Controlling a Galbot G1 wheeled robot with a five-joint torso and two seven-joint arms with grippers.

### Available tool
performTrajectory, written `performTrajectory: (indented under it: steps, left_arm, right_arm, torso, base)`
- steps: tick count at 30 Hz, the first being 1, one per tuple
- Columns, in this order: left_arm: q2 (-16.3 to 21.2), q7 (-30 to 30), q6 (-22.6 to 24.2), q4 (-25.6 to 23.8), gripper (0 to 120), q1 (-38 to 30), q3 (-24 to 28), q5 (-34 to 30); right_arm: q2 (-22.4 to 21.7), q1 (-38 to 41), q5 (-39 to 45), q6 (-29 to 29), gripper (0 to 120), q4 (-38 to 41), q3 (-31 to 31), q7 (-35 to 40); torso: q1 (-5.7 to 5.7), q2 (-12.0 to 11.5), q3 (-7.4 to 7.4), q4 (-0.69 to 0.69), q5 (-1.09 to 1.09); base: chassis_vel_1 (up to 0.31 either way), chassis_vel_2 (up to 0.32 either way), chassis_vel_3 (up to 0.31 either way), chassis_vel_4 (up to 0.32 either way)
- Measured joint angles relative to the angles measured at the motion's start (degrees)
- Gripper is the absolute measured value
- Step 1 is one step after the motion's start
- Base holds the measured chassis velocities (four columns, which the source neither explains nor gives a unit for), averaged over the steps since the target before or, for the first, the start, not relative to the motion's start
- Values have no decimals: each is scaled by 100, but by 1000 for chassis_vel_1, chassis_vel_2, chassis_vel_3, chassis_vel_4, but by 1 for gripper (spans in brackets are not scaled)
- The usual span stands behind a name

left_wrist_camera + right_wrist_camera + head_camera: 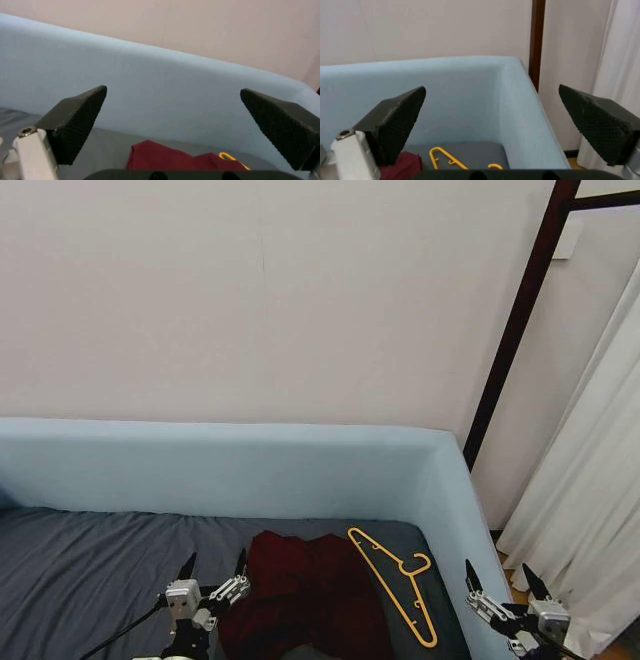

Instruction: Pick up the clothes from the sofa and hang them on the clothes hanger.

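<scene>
Clothes (305,590) and hanger (392,590) side by side on sofa (250,470), lower centre. Left gripper (217,556) lower left, right gripper (496,565) lower right; fingers open, empty.

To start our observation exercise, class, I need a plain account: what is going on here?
A two-armed robot faces a light blue sofa. A dark red garment and a yellow hanger lie side by side on its grey seat, neither held. The left gripper hovers open by the garment's left edge; the right gripper hovers open near the sofa's right arm. A dark rack pole stands beyond.
</scene>
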Motion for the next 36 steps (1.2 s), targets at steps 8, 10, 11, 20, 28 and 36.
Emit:
performTrajectory:
  steps: [8,10,11,20,28,36]
  left_arm:
    - [6,27,42,-32,100,-4,35,98]
    - [1,27,41,-32,100,9,40,106]
    - [-4,29,37,-32,100,17,44,122]
    - [8,29,41,-40,100,4,27,130]
    - [9,24,47,-38,100,-24,36,123]
    - [-19,23,51,-11,100,20,86,171]
  right_arm:
    - [27,-30,-10,-80,100,88,4,117]
    - [33,-33,-11,-80,100,88,1,117]
    - [37,-36,-11,-80,100,88,-2,117]
    - [32,-37,-31,-73,100,57,-43,117]
    - [14,-36,-18,-86,100,5,-90,113]
    - [-338,47,636,-499,100,51,-116,247]
  torso:
    - [0,0,0,0,0]
    - [0,0,0,0,0]
    - [0,0,0,0,0]
    - [0,0,0,0,0]
    - [0,0,0,0,0]
    - [0,0,0,0,1]
  base:
    - [0,0,0,0]
    - [0,0,0,0]
    - [0,0,0,0]
    - [0,0,0,0]
    - [0,0,0,0]
    - [0,0,0,0]
